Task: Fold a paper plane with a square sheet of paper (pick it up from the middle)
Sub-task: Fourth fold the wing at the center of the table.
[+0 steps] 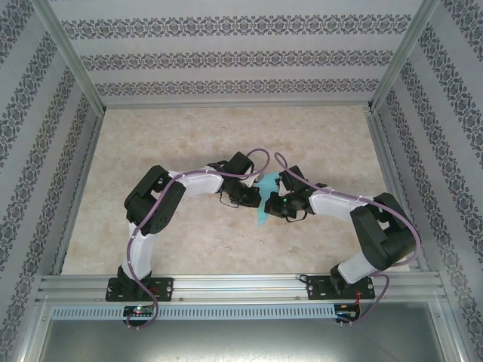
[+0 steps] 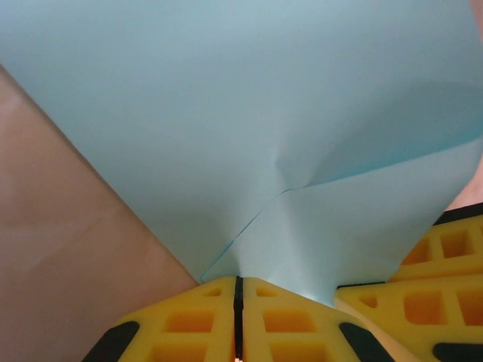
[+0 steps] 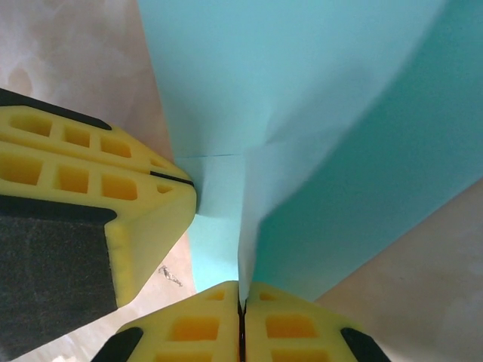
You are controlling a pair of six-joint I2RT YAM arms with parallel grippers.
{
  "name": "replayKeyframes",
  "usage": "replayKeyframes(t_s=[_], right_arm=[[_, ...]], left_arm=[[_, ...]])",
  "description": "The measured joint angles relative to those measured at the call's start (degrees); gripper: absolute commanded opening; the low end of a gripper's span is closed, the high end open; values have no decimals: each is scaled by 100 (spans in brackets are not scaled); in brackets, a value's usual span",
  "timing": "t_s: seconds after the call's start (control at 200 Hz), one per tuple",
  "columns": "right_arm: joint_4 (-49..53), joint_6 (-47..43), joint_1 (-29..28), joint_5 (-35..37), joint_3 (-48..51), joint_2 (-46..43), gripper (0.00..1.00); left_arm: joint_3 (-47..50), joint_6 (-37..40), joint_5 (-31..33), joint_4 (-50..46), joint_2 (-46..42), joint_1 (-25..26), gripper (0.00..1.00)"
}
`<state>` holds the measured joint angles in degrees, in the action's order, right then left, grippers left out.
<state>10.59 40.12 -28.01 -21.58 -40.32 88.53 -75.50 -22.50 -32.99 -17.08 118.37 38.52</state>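
Square sheet of paper (image 1: 262,215), creased and partly folded, sits over the middle of the surface (image 1: 189,136), perhaps lifted. Left fingers (image 2: 189,320) and right fingers (image 3: 290,328) both clamp its edge, side by side.

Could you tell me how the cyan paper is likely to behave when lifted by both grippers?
Probably floppy: the paper buckles and creases just above the left gripper. Likely light, since small pinches by that and the right gripper seem to hold it up. It may tear if the two pull apart.
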Motion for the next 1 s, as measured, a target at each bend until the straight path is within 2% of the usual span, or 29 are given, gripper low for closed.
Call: replayKeyframes(t_s=[0.21,0.999], right_arm=[[120,-2,-105,120,-160,140,6],[-361,173,-61,-313,-140,304,7]], left_arm=[[0,0,-2,0,0,0,11],[63,0,-118,105,0,-50,11]])
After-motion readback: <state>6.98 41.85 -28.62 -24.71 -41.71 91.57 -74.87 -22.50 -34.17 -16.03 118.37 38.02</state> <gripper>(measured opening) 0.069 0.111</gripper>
